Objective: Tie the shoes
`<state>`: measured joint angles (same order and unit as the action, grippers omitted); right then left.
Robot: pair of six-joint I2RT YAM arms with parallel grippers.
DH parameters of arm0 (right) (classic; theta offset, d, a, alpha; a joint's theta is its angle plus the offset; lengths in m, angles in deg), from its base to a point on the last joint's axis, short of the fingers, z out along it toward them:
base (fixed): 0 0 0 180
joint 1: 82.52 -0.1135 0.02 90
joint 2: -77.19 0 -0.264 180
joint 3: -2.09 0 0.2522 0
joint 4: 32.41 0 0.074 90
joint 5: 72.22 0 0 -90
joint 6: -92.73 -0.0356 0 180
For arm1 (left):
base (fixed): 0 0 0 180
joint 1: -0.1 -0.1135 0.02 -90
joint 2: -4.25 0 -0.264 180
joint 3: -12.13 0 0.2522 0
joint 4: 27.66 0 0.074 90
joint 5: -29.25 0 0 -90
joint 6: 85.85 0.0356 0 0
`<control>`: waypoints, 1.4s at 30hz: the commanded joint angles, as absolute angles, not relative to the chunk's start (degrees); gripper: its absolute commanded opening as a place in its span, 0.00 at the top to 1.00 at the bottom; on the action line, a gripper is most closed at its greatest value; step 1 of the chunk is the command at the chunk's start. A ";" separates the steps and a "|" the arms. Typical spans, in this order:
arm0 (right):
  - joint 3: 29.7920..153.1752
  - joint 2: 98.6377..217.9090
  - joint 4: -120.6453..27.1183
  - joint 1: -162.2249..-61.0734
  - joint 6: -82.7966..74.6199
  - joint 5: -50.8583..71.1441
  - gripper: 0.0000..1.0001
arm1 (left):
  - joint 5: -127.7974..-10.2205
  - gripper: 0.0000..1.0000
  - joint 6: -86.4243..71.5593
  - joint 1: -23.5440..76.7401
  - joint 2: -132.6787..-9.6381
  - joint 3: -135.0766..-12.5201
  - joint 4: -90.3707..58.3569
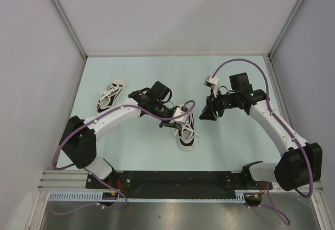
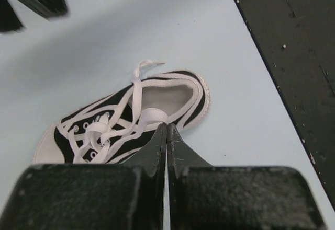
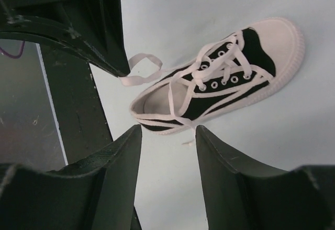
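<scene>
While the left gripper (image 2: 166, 128) pinches a white lace (image 3: 140, 65) tight at the near sneaker (image 1: 186, 134) heel end, the right gripper (image 3: 167, 131) hangs spread just right of it. That sneaker's mid-tabletop, heel toward the near edge; the other sneaker (image 1: 111, 96) sits by the left edge.

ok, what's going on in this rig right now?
Two arms are working on a pair of sneakers. The left end effector is shut on a white lace of the near shoe, pinching it by the shoe's opening. The right end effector is open beside that shoe, holding nothing. The laces look loose, with no knot visible. The other shoe lies apart at the far left of the table.
</scene>
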<state>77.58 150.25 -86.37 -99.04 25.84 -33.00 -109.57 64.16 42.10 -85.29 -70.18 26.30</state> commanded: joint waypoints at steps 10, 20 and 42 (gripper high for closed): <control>73.68 157.86 -67.54 -107.75 16.00 -29.77 0.52 | -115.07 1.00 62.06 39.56 -82.85 -69.57 21.60; 73.77 163.41 -64.80 -105.64 14.86 -29.41 0.64 | -112.34 1.00 61.98 39.47 -83.91 -68.16 18.62; 73.77 168.95 -61.38 -107.22 12.04 -29.23 0.74 | -109.70 1.00 64.35 39.47 -81.97 -61.75 17.91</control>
<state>73.80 168.28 -64.25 -106.75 13.40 -28.28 -108.41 62.25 39.65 -83.72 -61.75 19.59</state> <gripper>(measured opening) 0.267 0.004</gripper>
